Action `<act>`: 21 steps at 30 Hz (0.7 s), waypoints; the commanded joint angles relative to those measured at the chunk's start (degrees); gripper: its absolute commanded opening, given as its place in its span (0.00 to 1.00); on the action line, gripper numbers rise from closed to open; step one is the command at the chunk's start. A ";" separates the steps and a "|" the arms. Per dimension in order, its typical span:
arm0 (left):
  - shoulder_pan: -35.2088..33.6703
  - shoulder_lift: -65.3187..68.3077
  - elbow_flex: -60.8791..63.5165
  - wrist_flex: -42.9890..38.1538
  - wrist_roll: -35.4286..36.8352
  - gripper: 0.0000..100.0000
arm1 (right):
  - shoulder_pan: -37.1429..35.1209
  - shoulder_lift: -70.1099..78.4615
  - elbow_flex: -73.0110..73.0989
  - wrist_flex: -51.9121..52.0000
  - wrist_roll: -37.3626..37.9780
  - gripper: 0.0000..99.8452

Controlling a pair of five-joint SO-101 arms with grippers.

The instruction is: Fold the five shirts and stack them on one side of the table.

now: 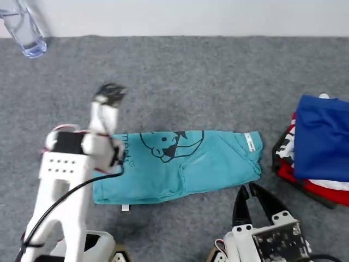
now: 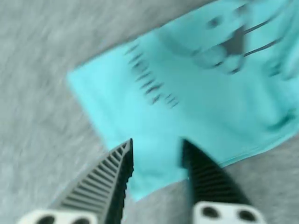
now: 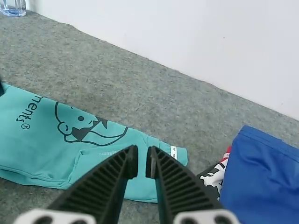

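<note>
— Which step is judged to be in hand?

— The last fold, it seems. The teal shirt [image 1: 180, 164] is laid mid-table [image 1: 191, 71], already brought in to a long band with its print upward. It is not yet doubled end over end, nor placed on the pile [image 1: 305, 188].

— How are the jaws held?

— The left gripper [image 2: 156, 143] is poised over the teal shirt's printed-letter end. Its jaws are spread and nothing is pinched. The right gripper [image 3: 141, 154] is found just off the teal shirt's near edge, toward its label end. Its jaws are parted only by a narrow slit and nothing is held.

— What is called for next?

— A corner at one end would need to be pinched through all layers, lifted and carried across to the other end. The layers would have to be kept from sliding apart. The packet would then have to be moved onto the pile.

— And the count?

— One teal shirt is spread out. One pile is seen to the right of it, well apart. Four colours are made out there: a blue shirt [image 1: 322, 136] on top, then white, red and a black-and-white print. Whether each is a separate shirt cannot be told. Two grippers are counted, and one clear container [image 1: 24, 35] far beyond the teal shirt's left end.
</note>
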 commanded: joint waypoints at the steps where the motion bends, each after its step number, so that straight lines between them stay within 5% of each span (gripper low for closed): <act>1: -5.63 -1.14 4.44 -2.55 -3.78 0.26 | -4.62 -2.77 0.18 2.33 0.35 0.06; 10: -12.22 12.31 6.99 -11.08 -5.54 0.26 | -4.62 -2.77 0.62 2.42 0.44 0.06; 21: -12.31 28.66 6.37 -20.13 -3.96 0.25 | -4.62 -2.77 2.02 2.42 0.44 0.06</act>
